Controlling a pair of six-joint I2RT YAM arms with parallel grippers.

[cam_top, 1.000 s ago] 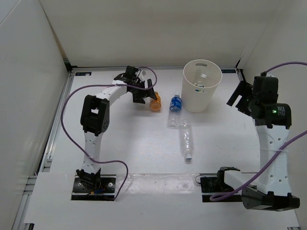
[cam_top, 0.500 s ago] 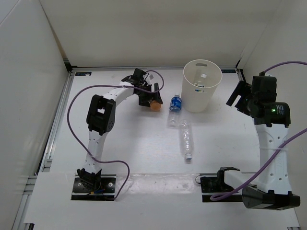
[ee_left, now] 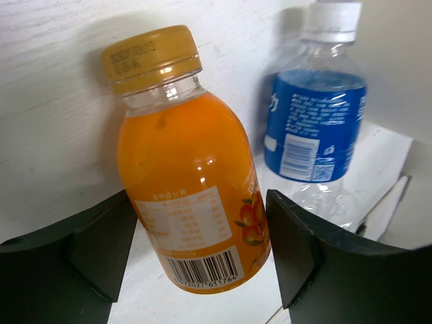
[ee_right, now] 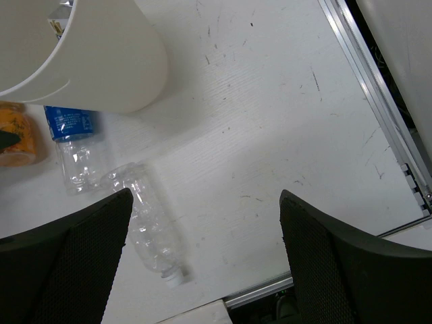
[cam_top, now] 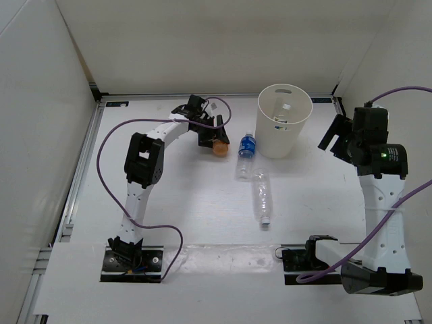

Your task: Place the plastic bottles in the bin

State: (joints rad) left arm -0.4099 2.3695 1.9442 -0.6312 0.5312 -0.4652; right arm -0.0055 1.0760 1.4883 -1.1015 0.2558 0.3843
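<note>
The short orange bottle (cam_top: pixel 219 149) lies on the table left of the white bin (cam_top: pixel 289 143). My left gripper (cam_top: pixel 213 140) is starting to close on the orange bottle (ee_left: pixel 185 175), one finger at each side. A clear bottle with a blue label (cam_top: pixel 246 150) lies just right of it and also shows in the left wrist view (ee_left: pixel 314 128). The label-less clear bottle (cam_top: pixel 261 196) lies nearer the front. One clear bottle (cam_top: pixel 281 117) lies inside the bin. My right gripper (cam_top: pixel 335 135) is open and empty, raised right of the bin (ee_right: pixel 101 61).
White walls stand close on the left, back and right. A metal rail (ee_right: pixel 378 101) runs along the table's right edge. The purple cable (cam_top: pixel 104 145) loops beside the left arm.
My left gripper has moved right and down onto the orange bottle, which now sits between its fingers. The right arm and the other bottles have not moved.
</note>
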